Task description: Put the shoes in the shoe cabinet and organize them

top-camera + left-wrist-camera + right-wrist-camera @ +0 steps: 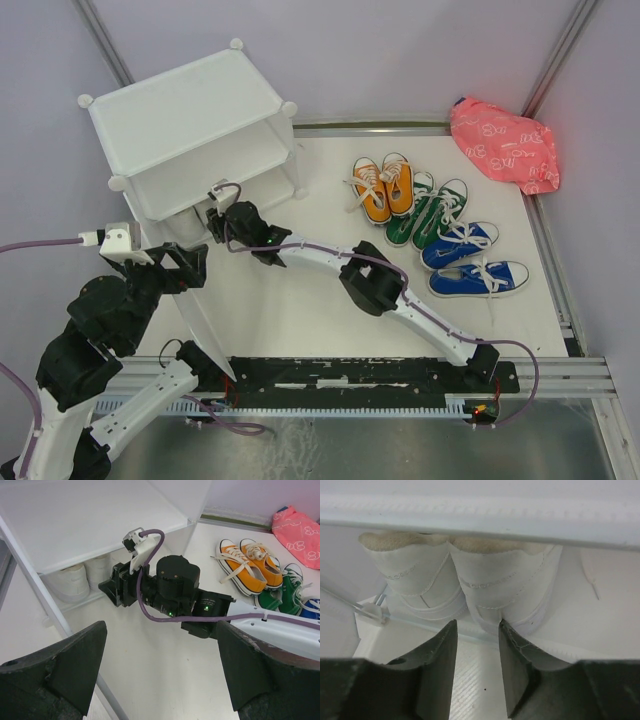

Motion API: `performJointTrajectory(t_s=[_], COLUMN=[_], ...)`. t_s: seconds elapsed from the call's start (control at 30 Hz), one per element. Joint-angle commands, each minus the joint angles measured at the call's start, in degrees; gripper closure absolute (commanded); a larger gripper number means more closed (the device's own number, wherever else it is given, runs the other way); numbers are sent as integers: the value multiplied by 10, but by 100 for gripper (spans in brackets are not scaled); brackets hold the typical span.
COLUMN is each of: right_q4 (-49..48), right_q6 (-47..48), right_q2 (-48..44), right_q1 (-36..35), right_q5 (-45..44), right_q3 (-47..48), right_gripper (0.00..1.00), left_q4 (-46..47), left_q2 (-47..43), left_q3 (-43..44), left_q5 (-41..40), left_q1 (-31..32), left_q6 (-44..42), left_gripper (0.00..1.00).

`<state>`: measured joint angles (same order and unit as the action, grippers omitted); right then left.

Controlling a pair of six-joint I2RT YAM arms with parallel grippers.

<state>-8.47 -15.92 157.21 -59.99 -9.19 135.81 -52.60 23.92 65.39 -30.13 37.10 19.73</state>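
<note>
The white shoe cabinet (190,100) stands at the back left. A white pair of shoes (495,582) sits heels-out in its lower compartment, under the shelf (480,515), and also shows in the left wrist view (75,580). My right gripper (477,625) is open and empty at that opening (215,212), with one fingertip (507,630) touching the right white shoe's heel. My left gripper (161,630) (190,262) is wide open and empty, high in front of the cabinet. The orange pair (385,187), green pair (432,212) and blue pair (468,262) lie on the table at the right.
A pink patterned bag (505,145) lies at the back right corner. The right arm (370,280) stretches across the table middle towards the cabinet. Metal frame rails (560,260) run along the table's right edge and back.
</note>
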Motion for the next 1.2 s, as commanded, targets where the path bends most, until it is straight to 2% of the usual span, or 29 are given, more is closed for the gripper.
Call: performJointTrajectory(t_s=[0.0, 0.13, 0.23, 0.37, 0.5, 0.6, 0.73, 0.83, 0.93, 1.07, 1.17], right_q4=[-63, -91, -76, 17, 172, 326, 455, 466, 429, 438, 441], right_q6=[-19, -3, 10, 7, -39, -117, -177, -167, -99, -12, 20], right_q2=[-48, -127, -186, -297, -422, -494, -576, -635, -646, -592, -566], right_q1=[-29, -27, -27, -25, -9, 45, 140, 198, 231, 242, 243], right_q5=[20, -20, -42, -115, -223, -224, -227, -233, -194, -184, -172], right_q3=[-55, -150, -213, -307, -409, -451, -533, -597, -619, -553, -500], right_gripper=[46, 30, 24, 17, 0, 1, 1, 1, 2, 3, 6], left_q4=[-68, -61, -55, -59, -47, -33, -26, -26, -27, -21, -21], left_q2=[2, -3, -5, 4, 7, 6, 5, 1, -1, -2, -7], left_q3=[-17, -22, -21, -10, -11, -11, -13, -18, -19, -20, -23], left_q5=[-10, -9, -8, -6, 15, 26, 39, 44, 46, 55, 57], left_q1=[-1, -1, -1, -1, -1, -1, -1, -1, -1, -1, -1], left_q6=[33, 33, 30, 31, 29, 19, 14, 17, 20, 23, 30], left_gripper=[3, 3, 3, 2, 0, 1, 1, 1, 1, 1, 1])
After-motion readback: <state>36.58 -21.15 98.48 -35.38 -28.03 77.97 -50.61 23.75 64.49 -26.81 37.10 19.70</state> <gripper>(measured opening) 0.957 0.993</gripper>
